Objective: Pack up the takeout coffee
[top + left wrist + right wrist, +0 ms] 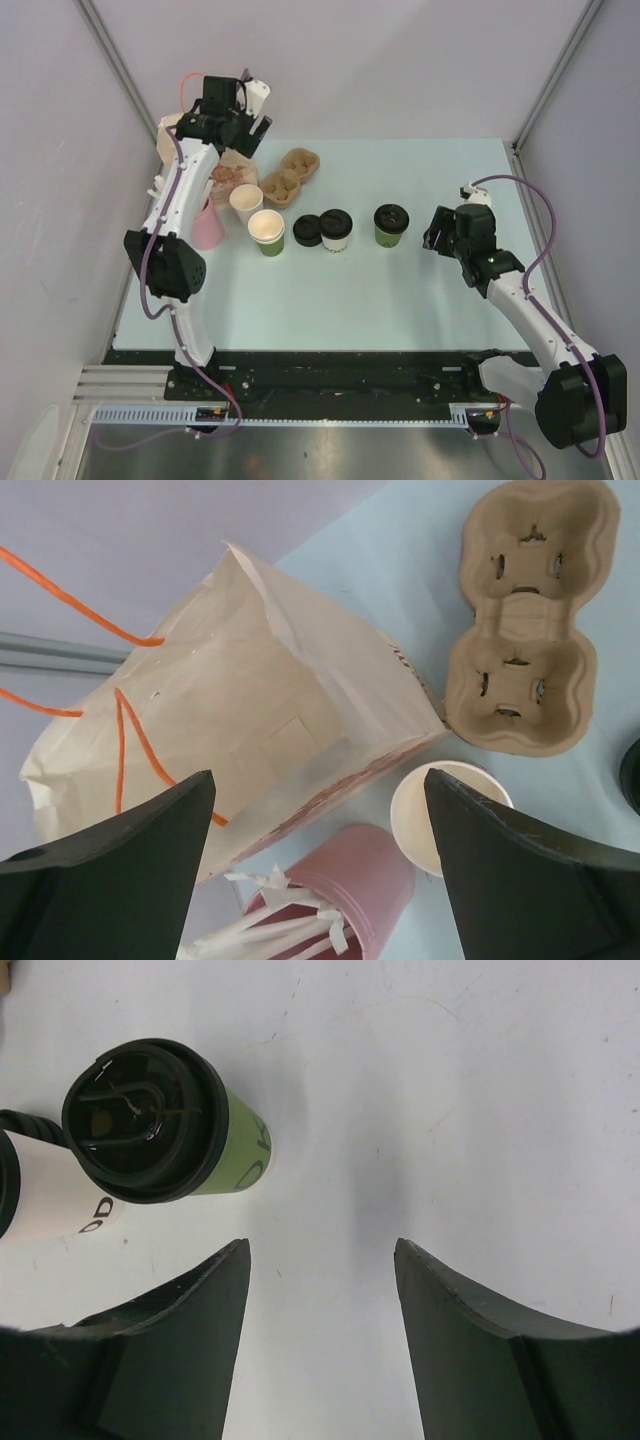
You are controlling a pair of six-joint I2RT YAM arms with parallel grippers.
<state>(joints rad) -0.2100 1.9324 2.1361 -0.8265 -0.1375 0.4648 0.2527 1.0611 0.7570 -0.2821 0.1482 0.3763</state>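
— The green coffee cup (391, 225) and the white coffee cup (336, 230): where do they stand?

— Both are on the table (400, 290), around the middle, with the green one to the right and a gap between them. A loose black lid (307, 230) lies flat, just to the left of the white one.

— Which way do they point?

— Upright. The long axis of each runs straight up from the table, with the black lid on top and the base down. Neither is tipped.

— And the right claw (320, 1250)?

— It is spread, with nothing between its fingers. It sits low over bare table, just to the right of the green cup and not touching it.

— The left claw (318, 780)?

— It is spread wide as well, and empty. It hangs high at the far left corner, looking down into the mouth of a paper bag (250, 730) with orange handles.

— What else is near the bag?

— A cardboard cup carrier (525, 630) lies beside it, a pink cup (350, 880) holds white straws, and an open cup (440, 810) without a lid is next to that. A second open cup (267, 232), green-sided, stands left of the loose lid.
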